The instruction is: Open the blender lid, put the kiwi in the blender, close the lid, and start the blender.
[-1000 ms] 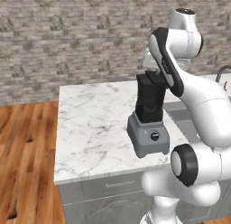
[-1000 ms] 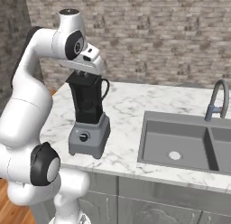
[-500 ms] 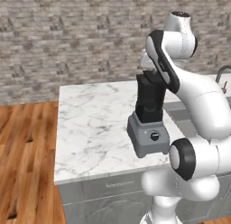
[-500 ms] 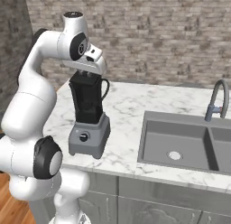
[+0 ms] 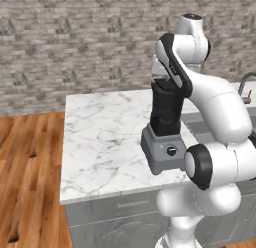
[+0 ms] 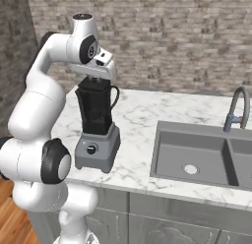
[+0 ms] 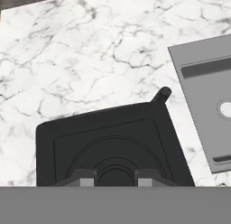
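Currently, blender point(image 5: 166, 127) is being seen near front edge of marble counter point(image 5: 105, 142), grey base with knob facing forward; wide bare marble is being left open to its left, sink point(image 6: 197, 154) lying well apart to its right. Blender lid point(image 7: 108, 144) is being seen seated flat on jar top. Arm is being arched up and over jar, wrist bent downward. Hand point(image 7: 115, 178) is being held directly at lid, fingers point(image 7: 88, 177) drawn narrow around raised centre knob of lid.
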### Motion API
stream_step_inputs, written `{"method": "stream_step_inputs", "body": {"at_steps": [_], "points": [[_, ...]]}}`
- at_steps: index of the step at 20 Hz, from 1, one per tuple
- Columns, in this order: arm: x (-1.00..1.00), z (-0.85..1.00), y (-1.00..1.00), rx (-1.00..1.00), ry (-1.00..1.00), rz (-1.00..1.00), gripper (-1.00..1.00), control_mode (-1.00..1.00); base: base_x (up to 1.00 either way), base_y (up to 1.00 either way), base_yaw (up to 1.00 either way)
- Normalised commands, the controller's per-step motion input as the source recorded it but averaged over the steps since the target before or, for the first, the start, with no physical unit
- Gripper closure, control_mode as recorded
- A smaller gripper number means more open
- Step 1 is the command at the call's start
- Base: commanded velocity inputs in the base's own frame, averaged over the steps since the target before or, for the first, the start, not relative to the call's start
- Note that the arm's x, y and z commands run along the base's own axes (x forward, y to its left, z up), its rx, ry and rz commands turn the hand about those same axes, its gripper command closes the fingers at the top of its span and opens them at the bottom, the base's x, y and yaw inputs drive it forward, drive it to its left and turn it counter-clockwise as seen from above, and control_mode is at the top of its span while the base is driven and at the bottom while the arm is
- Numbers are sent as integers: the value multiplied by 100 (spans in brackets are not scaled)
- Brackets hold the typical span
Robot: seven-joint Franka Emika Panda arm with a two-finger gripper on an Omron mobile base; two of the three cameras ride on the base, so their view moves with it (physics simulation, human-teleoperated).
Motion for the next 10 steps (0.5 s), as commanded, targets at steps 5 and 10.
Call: {"method": "stream_step_inputs", "body": {"at_steps": [5,10], "points": [[0,-22,2,-1,0,0,100,-100,0,0,0],[0,-32,6,-6,0,0,100,-100,0,0,0]]}}
